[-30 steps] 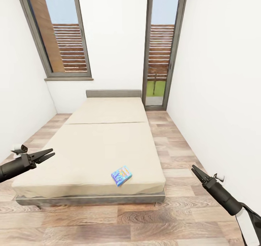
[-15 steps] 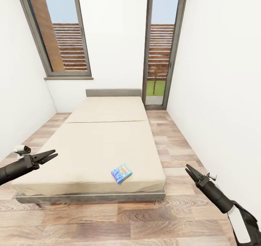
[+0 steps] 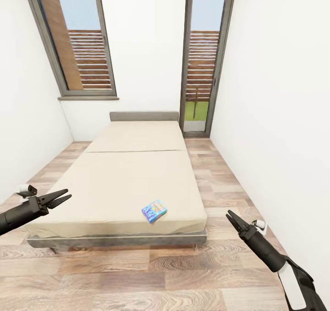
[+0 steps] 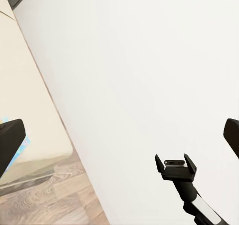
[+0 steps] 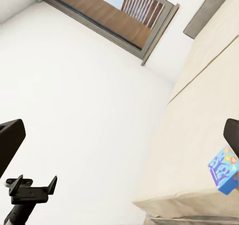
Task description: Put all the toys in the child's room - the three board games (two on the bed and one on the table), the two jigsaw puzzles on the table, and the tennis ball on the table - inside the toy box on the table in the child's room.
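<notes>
A small blue board game (image 3: 154,210) lies flat on the bare beige mattress of the bed (image 3: 133,173), near its foot edge and right of centre. The right wrist view also has this board game (image 5: 223,170) near the mattress edge. My left gripper (image 3: 68,193) hangs open over the bed's near left corner, well left of the game. My right gripper (image 3: 228,215) is open above the floor just beyond the bed's near right corner. Each wrist camera sees the other arm: the right gripper (image 4: 173,158) and the left gripper (image 5: 31,181), both with fingers spread. The table, toy box, jigsaw puzzles and tennis ball are out of view.
White walls close in on both sides of the bed. A dark-framed window (image 3: 73,40) and a tall glass door (image 3: 204,58) stand at the far end behind the low headboard (image 3: 144,116). Wood-plank floor (image 3: 151,274) runs in front of the bed and along its right side.
The whole view has shifted a little, with the bed now sitting slightly higher in the picture. My right gripper has come in leftward toward the bed's corner. The left gripper has barely moved.
</notes>
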You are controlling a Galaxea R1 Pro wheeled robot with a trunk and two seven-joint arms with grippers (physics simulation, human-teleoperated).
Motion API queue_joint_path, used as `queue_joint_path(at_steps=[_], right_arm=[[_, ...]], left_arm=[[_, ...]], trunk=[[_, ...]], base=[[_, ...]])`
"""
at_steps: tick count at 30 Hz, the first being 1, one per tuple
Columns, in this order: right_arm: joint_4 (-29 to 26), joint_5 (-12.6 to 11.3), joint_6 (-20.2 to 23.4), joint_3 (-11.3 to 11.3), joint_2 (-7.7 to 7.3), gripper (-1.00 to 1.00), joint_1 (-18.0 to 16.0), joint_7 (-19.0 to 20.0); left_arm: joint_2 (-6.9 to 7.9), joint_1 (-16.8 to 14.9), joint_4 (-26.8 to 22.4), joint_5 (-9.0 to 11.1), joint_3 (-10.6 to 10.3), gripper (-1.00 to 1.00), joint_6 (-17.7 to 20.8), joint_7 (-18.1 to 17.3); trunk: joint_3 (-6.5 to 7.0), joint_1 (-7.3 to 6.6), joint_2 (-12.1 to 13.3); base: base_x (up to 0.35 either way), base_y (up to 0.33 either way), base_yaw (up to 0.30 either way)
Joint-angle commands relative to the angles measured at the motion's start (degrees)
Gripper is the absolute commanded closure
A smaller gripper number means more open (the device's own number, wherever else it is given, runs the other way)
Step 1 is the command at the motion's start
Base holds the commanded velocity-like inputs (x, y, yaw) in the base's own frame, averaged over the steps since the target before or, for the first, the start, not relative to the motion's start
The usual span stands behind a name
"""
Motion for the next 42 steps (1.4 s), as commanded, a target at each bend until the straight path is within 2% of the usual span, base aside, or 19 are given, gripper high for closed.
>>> queue_joint_path(at_steps=[1, 18, 25, 28, 29, 35, 40, 42], right_arm=[[0.0, -0.3, 0.5, 0.0, 0.00, -1.00, 0.0, 0.1], [0.0, -0.1, 0.5, 0.0, 0.01, -1.00, 0.0, 0.1], [0.0, 0.0, 0.5, 0.1, 0.01, -1.00, 0.0, 0.1], [0.0, 0.1, 0.5, 0.1, 0.01, -1.00, 0.0, 0.0], [0.0, 0.1, 0.5, 0.3, 0.01, -1.00, 0.0, 0.0], [0.0, 0.1, 0.5, 1.0, 0.01, -1.00, 0.0, -0.5], [0.1, 0.0, 0.5, 1.3, 0.01, -1.00, -0.1, -3.5], [0.1, -0.1, 0.5, 1.3, 0.01, -1.00, -0.1, -4.6]], left_arm=[[0.00, 0.0, 0.0, 0.0, 0.0, -1.00, 0.6, -0.2], [-0.06, 0.0, 0.2, -0.3, -0.1, -1.00, 0.5, 0.4], [-0.08, 0.0, 0.3, -0.6, -0.1, -1.00, 0.6, 1.2], [-0.08, -0.1, 0.4, -0.6, -0.1, -1.00, 0.7, 2.6], [-0.06, -0.2, 0.3, -0.6, -0.1, -1.00, 0.8, 5.9], [-0.01, -0.4, 0.3, -0.6, -0.1, -1.00, 0.9, 8.3], [0.04, -0.5, 0.3, -0.5, -0.1, -1.00, 1.0, 8.8], [0.10, -0.5, 0.3, -0.5, -0.1, -1.00, 1.1, 8.8]], trunk=[[-0.05, -0.02, 0.0], [-0.05, -0.02, 0.0], [-1.31, 1.52, -2.8], [-1.85, 2.18, -4.0], [-2.03, 2.40, -4.4], [-3.10, 3.72, -6.8], [-4.00, 4.81, -8.8], [-4.00, 4.81, -8.8]], base=[[-0.145, 0.000, 0.000], [-0.058, 0.000, 0.000], [0.000, 0.000, 0.000], [0.000, 0.000, 0.000], [0.000, 0.000, 0.000], [0.000, 0.000, 0.000], [0.000, 0.000, 0.000], [0.000, 0.000, 0.000]])
